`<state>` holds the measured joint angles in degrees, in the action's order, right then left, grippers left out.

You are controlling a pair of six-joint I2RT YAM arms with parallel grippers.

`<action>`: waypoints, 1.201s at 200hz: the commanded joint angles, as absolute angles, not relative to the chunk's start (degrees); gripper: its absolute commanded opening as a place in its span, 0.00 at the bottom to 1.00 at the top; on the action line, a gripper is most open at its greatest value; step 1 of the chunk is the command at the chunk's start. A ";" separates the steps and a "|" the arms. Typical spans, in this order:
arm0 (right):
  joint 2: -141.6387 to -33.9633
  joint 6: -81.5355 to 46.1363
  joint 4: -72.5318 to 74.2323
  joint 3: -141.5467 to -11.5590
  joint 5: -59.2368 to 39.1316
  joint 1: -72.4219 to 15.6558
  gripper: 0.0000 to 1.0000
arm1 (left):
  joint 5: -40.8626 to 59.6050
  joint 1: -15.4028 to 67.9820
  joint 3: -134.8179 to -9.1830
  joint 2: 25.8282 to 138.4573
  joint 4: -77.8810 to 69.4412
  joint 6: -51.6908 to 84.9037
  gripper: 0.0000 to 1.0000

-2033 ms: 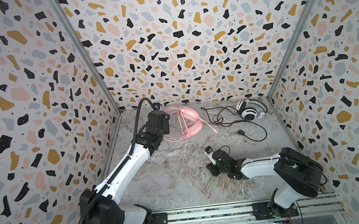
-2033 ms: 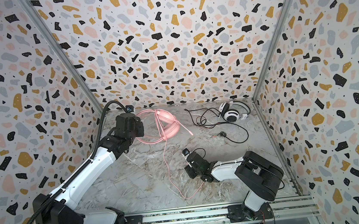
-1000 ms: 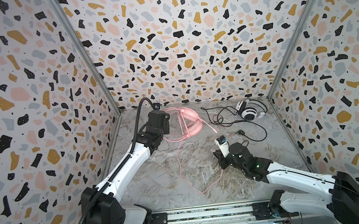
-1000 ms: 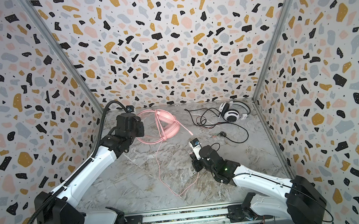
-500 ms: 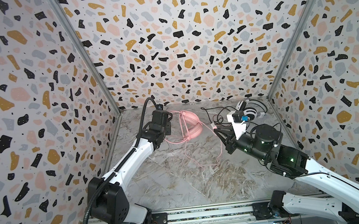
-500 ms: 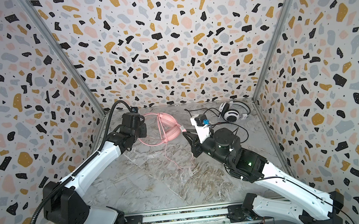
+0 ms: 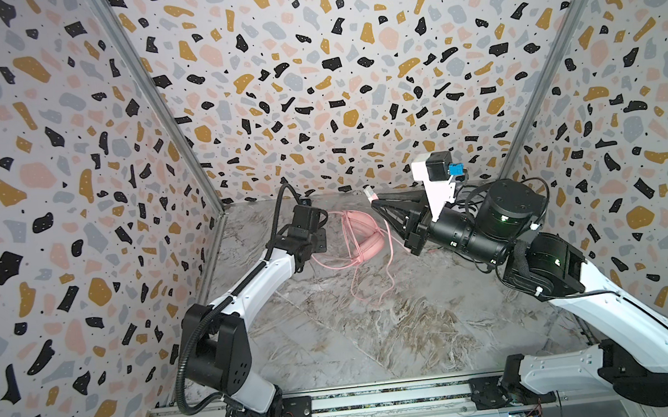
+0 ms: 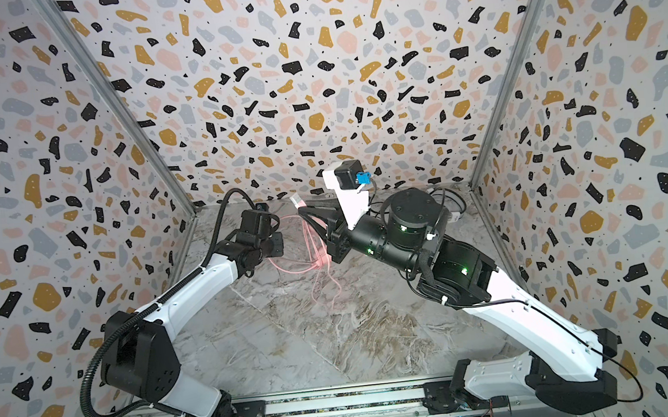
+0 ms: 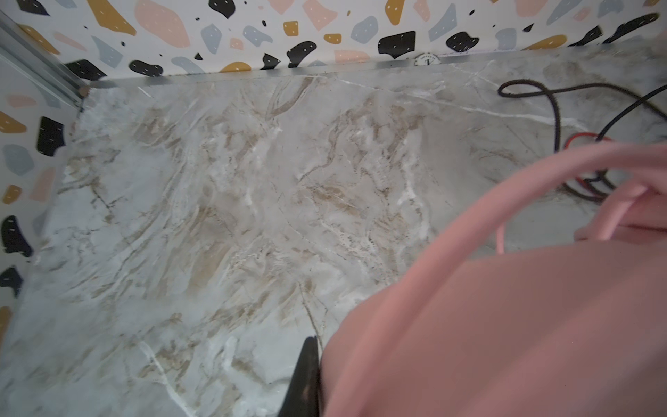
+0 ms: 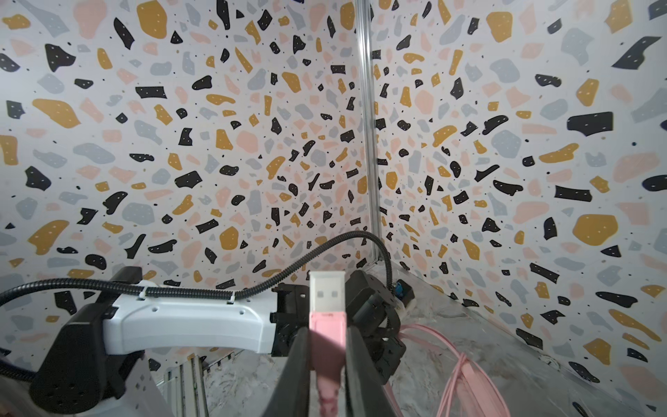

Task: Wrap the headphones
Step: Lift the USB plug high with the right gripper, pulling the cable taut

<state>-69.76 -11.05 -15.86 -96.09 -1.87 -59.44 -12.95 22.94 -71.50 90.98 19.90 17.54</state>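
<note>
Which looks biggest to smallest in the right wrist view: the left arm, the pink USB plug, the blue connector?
1. Left arm, by far.
2. Pink USB plug, held in the right tool close to the camera, so nearness inflates it.
3. Blue connector, a tiny speck.

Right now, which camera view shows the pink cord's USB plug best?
The right wrist view: the USB plug stands large and sharp, pinched in the right gripper. In both top views the plug is only a small tip at that gripper's end. The left wrist view does not show it.
</note>
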 commanded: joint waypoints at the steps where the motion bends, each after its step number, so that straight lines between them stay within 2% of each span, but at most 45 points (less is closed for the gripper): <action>1: -69.65 -11.64 -18.86 -101.69 -5.28 -60.14 0.04 | -8.09 22.91 -76.01 91.67 10.37 25.66 0.00; 41: -70.89 -11.35 -22.71 -110.15 -5.61 -61.95 0.04 | -11.43 24.62 -77.59 98.06 10.41 25.66 0.00; 70: -72.92 -8.96 -26.16 -117.85 -2.50 -61.97 0.04 | -14.07 24.65 -72.87 99.36 9.29 24.66 0.00; 131: -81.78 1.64 -26.87 -132.13 8.90 -60.43 0.04 | -18.03 26.11 -61.01 91.73 7.27 23.61 0.00; 172: -85.81 -0.13 -21.43 -132.50 3.61 -48.26 0.04 | -23.85 31.63 -55.51 87.01 7.91 21.10 0.00; 211: -93.48 -5.58 -18.64 -138.47 -5.55 -35.72 0.04 | -21.74 35.36 -51.31 82.09 7.07 19.32 0.00; 240: -98.82 -5.81 -15.53 -139.09 -6.25 -30.10 0.04 | -19.38 40.59 -49.44 78.43 9.07 18.19 0.00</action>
